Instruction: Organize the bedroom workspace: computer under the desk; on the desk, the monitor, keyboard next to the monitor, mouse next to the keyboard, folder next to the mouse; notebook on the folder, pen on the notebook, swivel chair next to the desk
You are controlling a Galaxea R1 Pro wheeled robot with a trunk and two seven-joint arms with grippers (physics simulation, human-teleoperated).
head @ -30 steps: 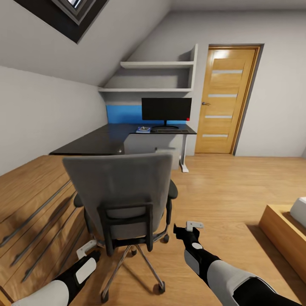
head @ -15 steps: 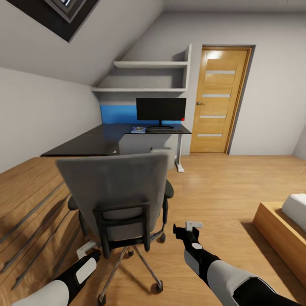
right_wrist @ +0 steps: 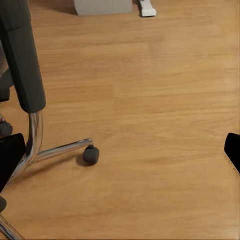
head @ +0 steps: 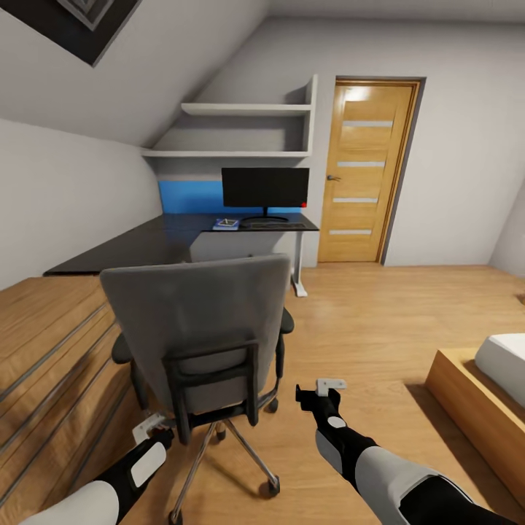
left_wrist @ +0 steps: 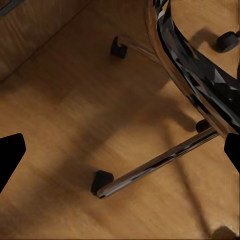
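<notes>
The room was an attic bedroom with a sloped ceiling, a wooden floor point(head: 379, 313), a wooden door point(head: 362, 171) in the far wall and two wall shelves point(head: 240, 109) above a dark corner desk point(head: 157, 240).

The left tool point(head: 151, 430) hung low by the chair's base, its forearm reaching forward from the lower left of the head view. In the left wrist view its two dark fingertips point(left_wrist: 10, 157) stood far apart at opposite edges, so it was open, holding nothing, above a chrome leg and casters. The right tool point(head: 321, 394) was held out a little higher over bare floor, just right of the chair, wrist level. Its fingertips point(right_wrist: 233, 150) also stood wide apart in the right wrist view, open and empty.

The swivel chair point(head: 200, 328) stood directly ahead with its grey back toward the camera, well apart from the desk; its seat was hidden by the backrest, so I cannot tell what lay on it. On the desk's far end stood the monitor point(head: 265, 188), with the keyboard point(head: 275, 225) in front of it and a small blue item point(head: 226, 223) to its left, too small to identify.

Open floor ran wide from the chair's right side to the door. A wooden bed frame point(head: 474, 408) edged in at the lower right, and a wooden chest of drawers bounded the left.
</notes>
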